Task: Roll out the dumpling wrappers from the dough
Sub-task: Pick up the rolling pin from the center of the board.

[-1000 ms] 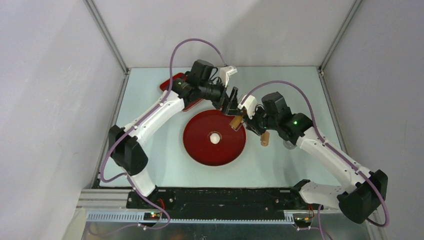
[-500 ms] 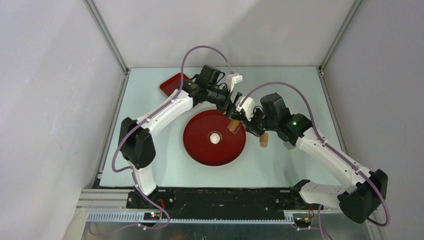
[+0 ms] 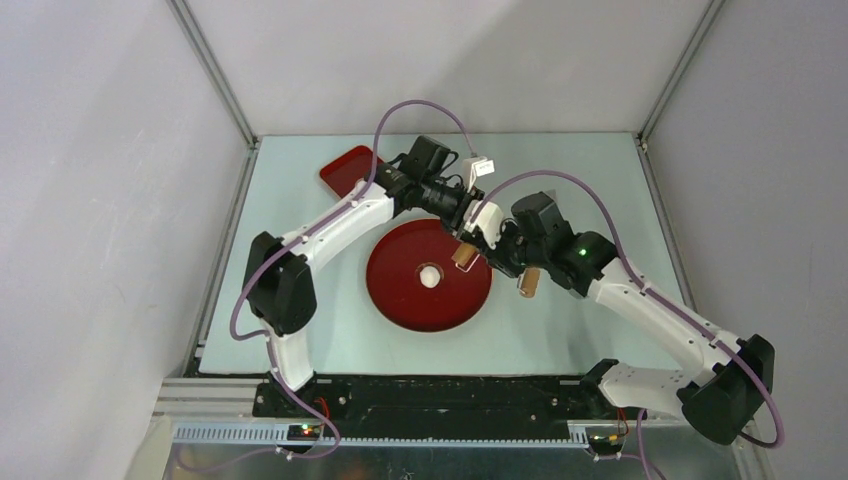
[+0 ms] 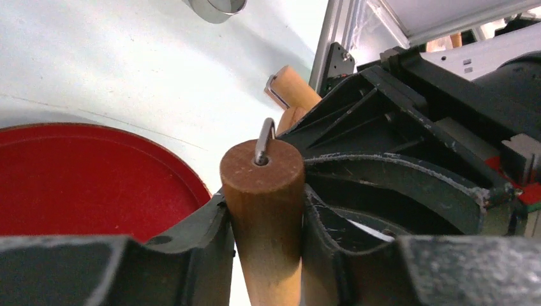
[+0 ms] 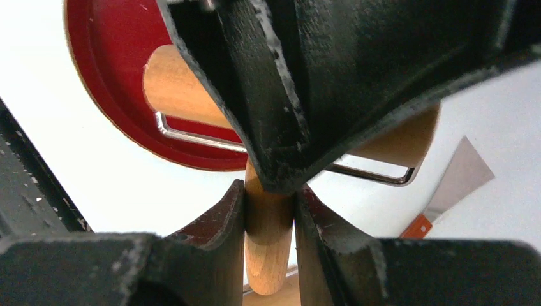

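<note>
Left wrist view: left tool (image 4: 263, 213) clamped on the wooden rolling pin (image 4: 261, 169); right tool (image 5: 269, 213) grips it too.

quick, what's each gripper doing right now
left gripper: closed on the wooden roller
right gripper: closed on the roller handle

Overhead, 2 close wrist views share roller (image 3: 462, 252).

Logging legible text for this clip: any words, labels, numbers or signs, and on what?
No text can be read in any view.
The white tag on the left arm's cable: too small to read.
The rolling pin and red plate: no markings seen.
</note>
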{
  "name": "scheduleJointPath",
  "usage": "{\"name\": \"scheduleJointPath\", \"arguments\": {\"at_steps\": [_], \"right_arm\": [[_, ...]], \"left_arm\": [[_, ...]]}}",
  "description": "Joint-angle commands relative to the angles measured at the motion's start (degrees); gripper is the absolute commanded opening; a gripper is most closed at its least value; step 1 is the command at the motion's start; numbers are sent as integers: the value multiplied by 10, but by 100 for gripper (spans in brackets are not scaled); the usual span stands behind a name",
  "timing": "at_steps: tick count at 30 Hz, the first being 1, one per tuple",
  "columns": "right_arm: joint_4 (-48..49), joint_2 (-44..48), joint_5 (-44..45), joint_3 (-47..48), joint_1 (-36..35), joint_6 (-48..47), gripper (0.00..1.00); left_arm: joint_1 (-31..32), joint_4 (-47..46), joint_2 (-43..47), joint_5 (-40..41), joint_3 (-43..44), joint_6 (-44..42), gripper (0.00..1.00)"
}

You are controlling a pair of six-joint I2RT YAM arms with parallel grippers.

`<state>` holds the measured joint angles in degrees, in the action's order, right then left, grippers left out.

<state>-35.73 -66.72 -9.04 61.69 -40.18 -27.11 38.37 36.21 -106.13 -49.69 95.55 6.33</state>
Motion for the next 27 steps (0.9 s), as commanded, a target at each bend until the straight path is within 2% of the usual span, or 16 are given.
{"name": "scheduleJointPath", "arguments": {"at_steps": [1, 2, 4, 7, 9, 10, 11, 12, 13, 14, 15, 16, 18, 24, 26, 27], "right_arm": [[43, 16, 0, 11, -14, -2, 0], [48, 19, 3, 10, -14, 1, 0], [53, 24, 10, 11, -13, 3, 1], [57, 32, 11, 11, -9, 3, 8], [61, 42, 10, 11, 2, 4, 20], [64, 45, 9, 11, 6, 6, 33], [67, 51, 8, 11, 16, 8, 40], [72, 54, 3, 15, 24, 11, 52], [73, 60, -1, 17, 43, 15, 58], [73, 61, -18, 24, 54, 24, 70], [74, 68, -32, 28, 81, 37, 76], [78, 72, -58, 35, 94, 44, 86], [88, 83, -97, 42, 134, 70, 97], [141, 84, -228, 45, 242, 197, 99], [154, 64, -293, 47, 276, 247, 99], [170, 54, -355, 49, 288, 292, 99]], "left_arm": [[-3, -9, 1, 15, 1, -11, 29], [-4, -9, 1, 16, 2, -11, 19], [-6, -5, 4, 20, 6, -12, 7], [-13, -1, 11, 20, 11, -12, 1], [-28, 1, 20, 14, 14, -11, 0], [-32, 2, 28, 12, 17, -11, 0], [-42, 3, 33, 6, 18, -11, 0], [-48, 4, 42, 2, 22, -12, 0], [-63, 7, 47, -3, 24, -13, 0], [-69, 9, 56, -4, 30, -15, 0], [-83, 12, 61, -6, 33, -18, 0], [-90, 14, 72, -7, 38, -19, 0], [-106, 16, 85, -14, 44, -19, 0], [-127, 16, 121, -42, 68, -12, 0], [-127, 16, 134, -53, 81, -10, 0], [-127, 16, 142, -57, 90, -10, 0]]}}
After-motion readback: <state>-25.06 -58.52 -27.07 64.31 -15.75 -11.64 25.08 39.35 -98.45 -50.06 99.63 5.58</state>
